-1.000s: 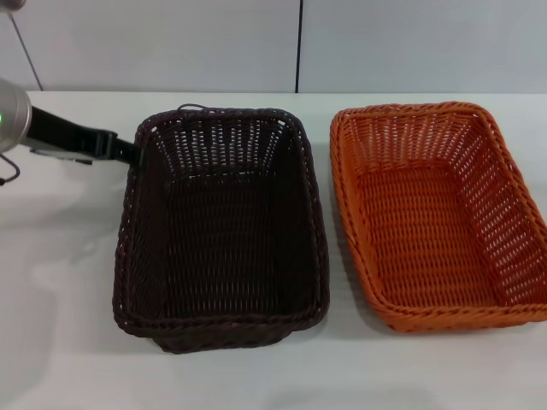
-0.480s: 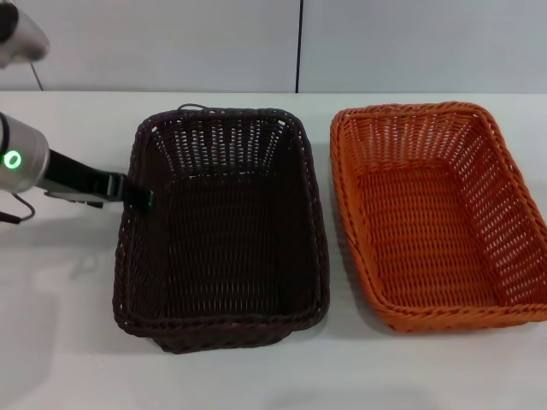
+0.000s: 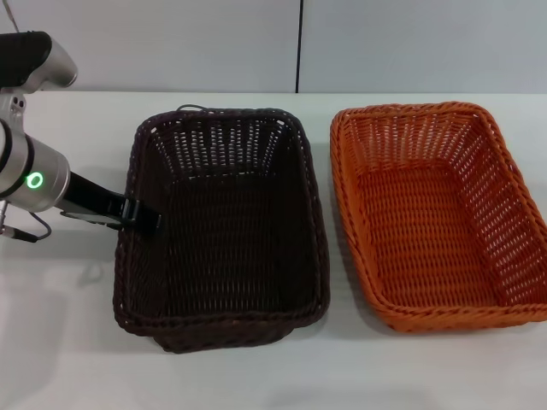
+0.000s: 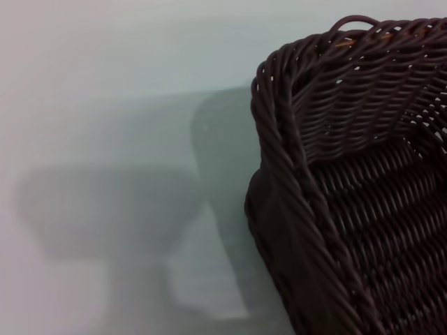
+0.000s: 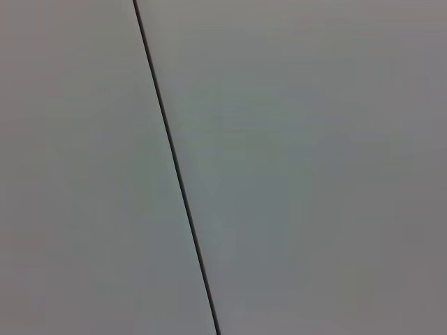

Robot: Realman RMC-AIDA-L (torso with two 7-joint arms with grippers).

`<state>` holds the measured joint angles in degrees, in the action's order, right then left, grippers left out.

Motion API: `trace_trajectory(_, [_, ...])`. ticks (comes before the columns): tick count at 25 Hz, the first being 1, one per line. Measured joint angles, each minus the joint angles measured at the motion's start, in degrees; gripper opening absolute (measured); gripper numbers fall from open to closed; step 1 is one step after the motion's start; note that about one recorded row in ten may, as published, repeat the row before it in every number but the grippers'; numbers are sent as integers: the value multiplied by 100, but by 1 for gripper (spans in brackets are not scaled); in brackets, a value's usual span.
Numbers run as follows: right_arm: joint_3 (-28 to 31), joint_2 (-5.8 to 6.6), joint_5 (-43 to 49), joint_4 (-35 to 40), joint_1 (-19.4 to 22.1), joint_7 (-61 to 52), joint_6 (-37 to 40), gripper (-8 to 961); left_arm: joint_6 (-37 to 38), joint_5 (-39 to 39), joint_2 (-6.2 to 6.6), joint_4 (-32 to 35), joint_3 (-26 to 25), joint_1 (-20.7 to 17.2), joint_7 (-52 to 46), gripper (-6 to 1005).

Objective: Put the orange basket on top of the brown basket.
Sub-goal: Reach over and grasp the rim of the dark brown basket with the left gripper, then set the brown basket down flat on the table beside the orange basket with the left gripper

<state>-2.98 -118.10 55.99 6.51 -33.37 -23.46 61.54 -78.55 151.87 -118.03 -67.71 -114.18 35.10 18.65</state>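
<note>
Your left gripper (image 3: 147, 215) met the brown basket's (image 3: 224, 226) left rim, though open or shut cannot be told, while the orange basket (image 3: 436, 213) lay beside it on your right, long axes parallel, nearer the unseen right arm.

One orange basket (image 3: 440, 218), one brown basket (image 3: 222, 226)

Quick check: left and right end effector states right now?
Left end effector: at the brown basket's left rim; open or shut cannot be told.
Right end effector: not in view.
</note>
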Motion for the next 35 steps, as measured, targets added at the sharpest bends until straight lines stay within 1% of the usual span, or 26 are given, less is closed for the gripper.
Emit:
trace_trajectory(6, [0, -9, 0, -18, -3, 0, -34, 618, -23, -7, 4, -19, 2, -43, 13, 556])
trace_trajectory(10, [0, -10, 0, -19, -3, 0, -38, 617, -70, -5, 4, -67, 1, -60, 14, 516])
trace_trajectory(13, [0, -10, 0, -18, -22, 0, -66, 617, -268, 1, 12, -385, -2, -85, 47, 468])
trace_trajectory(16, [0, -10, 0, -13, -44, 0, -125, 617, -404, -80, 19, -517, -44, -89, 142, 411])
trace_trajectory(17, [-1, -10, 0, -8, -50, 0, -148, 617, -488, -173, 24, -575, -80, -88, 218, 392])
trace_trajectory(18, [0, -10, 0, 7, -57, 0, -177, 617, -665, -451, 35, -648, -216, -63, 426, 373])
trace_trajectory(19, [0, -10, 0, 7, -57, 0, -177, 617, -665, -451, 35, -648, -216, -63, 426, 354])
trace_trajectory(22, [2, -6, -4, 19, -57, 0, -181, 617, -880, -789, 42, -679, -576, 3, 717, 297])
trace_trajectory(23, [3, -2, -6, 22, -57, 0, -181, 617, -961, -893, 44, -681, -704, 35, 833, 290])
trace_trajectory(25, [8, 6, -7, 30, -57, 0, -181, 617, -1068, -975, 58, -703, -785, 88, 968, 277])
trace_trajectory(27, [9, 16, -9, 43, -57, 0, -181, 617, -1193, -1007, 86, -789, -798, 145, 1127, 264])
trace_trajectory(31, [9, 32, -10, 55, -52, 0, -181, 617, -1364, -981, 210, -1027, -796, 243, 1500, 256])
trace_trajectory(32, [9, 34, -10, 60, -49, 0, -181, 617, -1364, -981, 210, -1027, -796, 243, 1500, 256])
trace_trajectory(33, [9, 35, -10, 74, -31, 0, -181, 617, -1430, -980, 276, -1020, -784, 287, 1627, 256])
trace_trajectory(34, [9, 35, -10, 74, -31, 0, -181, 617, -1580, -990, 383, -889, -765, 397, 1832, 242])
trace_trajectory(35, [20, 35, -10, 76, -18, 0, -181, 617, -1632, -998, 405, -773, -762, 474, 1919, 227])
